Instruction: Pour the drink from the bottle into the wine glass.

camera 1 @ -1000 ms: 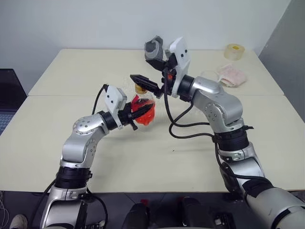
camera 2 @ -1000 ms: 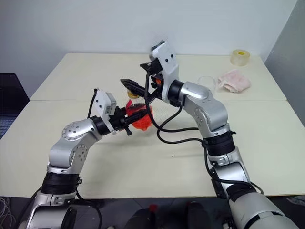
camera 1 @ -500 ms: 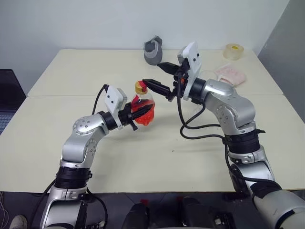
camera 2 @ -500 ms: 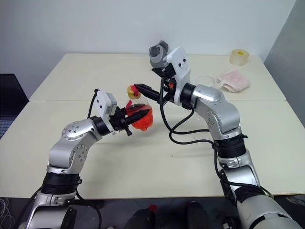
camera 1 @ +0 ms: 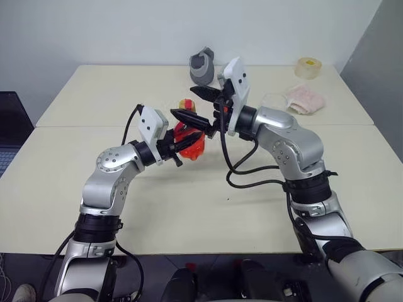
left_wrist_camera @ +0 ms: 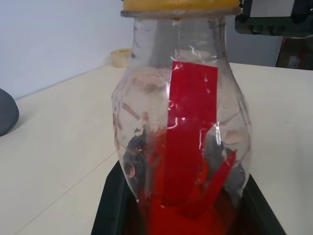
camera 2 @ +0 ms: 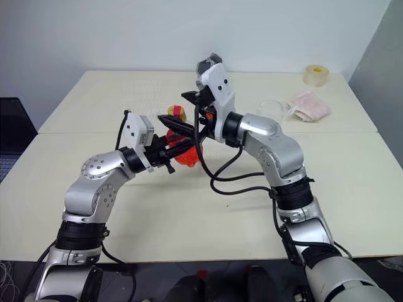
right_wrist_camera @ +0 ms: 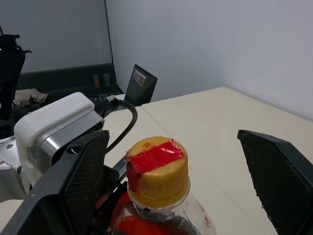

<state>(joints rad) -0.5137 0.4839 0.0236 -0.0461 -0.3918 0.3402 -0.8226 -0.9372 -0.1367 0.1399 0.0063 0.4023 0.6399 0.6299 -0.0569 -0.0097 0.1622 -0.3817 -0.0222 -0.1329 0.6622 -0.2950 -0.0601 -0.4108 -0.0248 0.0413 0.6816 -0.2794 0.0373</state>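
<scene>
our left gripper point(camera 1: 178, 151) is clamped on the bottle point(camera 1: 189, 139), holding it upright above the counter point(camera 1: 252, 207). our right gripper point(camera 1: 196, 106) stands wide apart, one finger on each side of the yellow cap point(right_wrist_camera: 157, 171). red drink point(left_wrist_camera: 188, 210) sits low in the bottle.

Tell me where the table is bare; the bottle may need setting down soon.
The near table in front of both arms is bare, as is the far left corner. It is crowded along the far edge: grey tape dispenser, tape roll, pink cloth.
</scene>
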